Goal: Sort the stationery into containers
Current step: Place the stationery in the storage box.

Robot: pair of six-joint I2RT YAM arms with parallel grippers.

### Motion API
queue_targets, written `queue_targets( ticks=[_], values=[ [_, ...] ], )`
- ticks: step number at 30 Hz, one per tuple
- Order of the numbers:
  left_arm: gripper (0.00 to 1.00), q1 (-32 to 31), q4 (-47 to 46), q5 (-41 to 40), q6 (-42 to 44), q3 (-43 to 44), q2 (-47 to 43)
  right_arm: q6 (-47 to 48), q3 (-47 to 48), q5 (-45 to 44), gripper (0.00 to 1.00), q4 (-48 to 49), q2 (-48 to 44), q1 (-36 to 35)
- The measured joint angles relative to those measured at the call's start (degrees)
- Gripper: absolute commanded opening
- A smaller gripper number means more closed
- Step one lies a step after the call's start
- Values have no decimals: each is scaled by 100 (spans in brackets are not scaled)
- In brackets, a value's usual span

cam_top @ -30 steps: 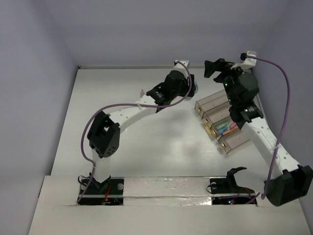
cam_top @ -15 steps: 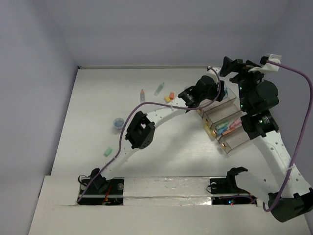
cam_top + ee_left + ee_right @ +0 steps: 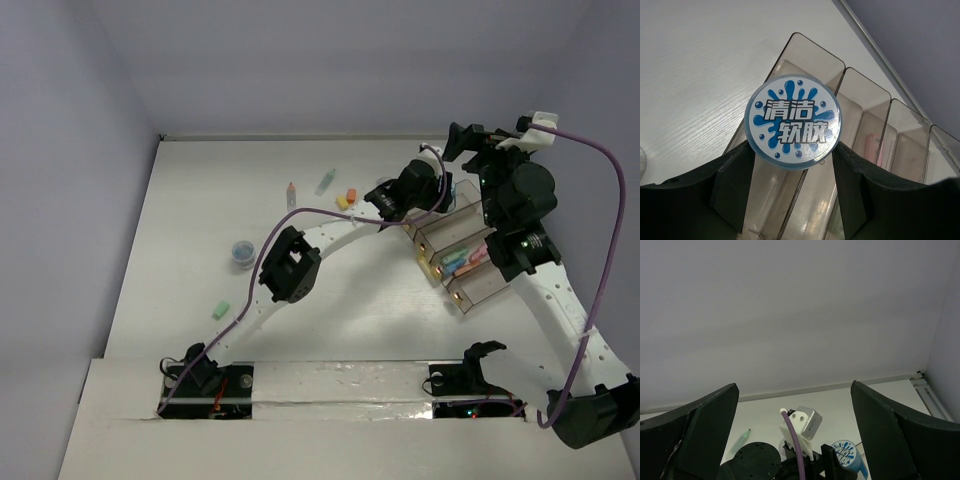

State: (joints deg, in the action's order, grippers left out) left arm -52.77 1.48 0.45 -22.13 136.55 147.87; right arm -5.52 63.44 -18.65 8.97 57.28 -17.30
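My left gripper (image 3: 792,152) is shut on a round blue-white tub (image 3: 792,121), one finger on each side of it. It holds the tub above the end compartments of the smoky-brown organiser tray (image 3: 812,46). From above, the left gripper (image 3: 438,190) hangs over the tray's far end (image 3: 480,290). Pink, blue and green pens (image 3: 462,260) lie in a middle compartment. My right gripper (image 3: 475,140) is raised beyond the tray, open and empty, facing the back wall (image 3: 794,386). The held tub (image 3: 846,454) shows below it.
Loose stationery lies on the white table: a pink pen (image 3: 291,190), a pale green pen (image 3: 326,180), orange (image 3: 350,195) and yellow (image 3: 342,202) erasers, another round tub (image 3: 241,250) and a green eraser (image 3: 221,309). Walls close in behind and to the right of the tray.
My left arm has swung right from the middle back of the table to above the tray, carrying the tub. My right arm has lifted and shifted right.
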Motion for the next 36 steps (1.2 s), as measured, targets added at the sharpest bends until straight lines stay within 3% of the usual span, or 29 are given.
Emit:
queue_targets(
  ticks=[6, 10, 15, 24, 28, 36],
  values=[
    [16, -15, 20, 2, 2, -133, 0, -63, -103, 26, 100, 2, 20, 0],
    [30, -15, -63, -2, -2, -225, 0, -79, -146, 28, 100, 4, 17, 0],
    [39, -9, -225, -13, -2, -308, 0, -92, -168, 26, 100, 7, 17, 0],
    [40, -4, -560, -46, -9, -503, -2, -149, -254, 22, 100, 24, 7, 0],
    [35, -2, -702, -131, 2, -616, -24, -188, -256, 24, 100, 28, 2, 0],
    [38, -120, -1093, -573, 457, -1364, -170, -225, -356, 127, 100, 42, 15, 0]
  ],
)
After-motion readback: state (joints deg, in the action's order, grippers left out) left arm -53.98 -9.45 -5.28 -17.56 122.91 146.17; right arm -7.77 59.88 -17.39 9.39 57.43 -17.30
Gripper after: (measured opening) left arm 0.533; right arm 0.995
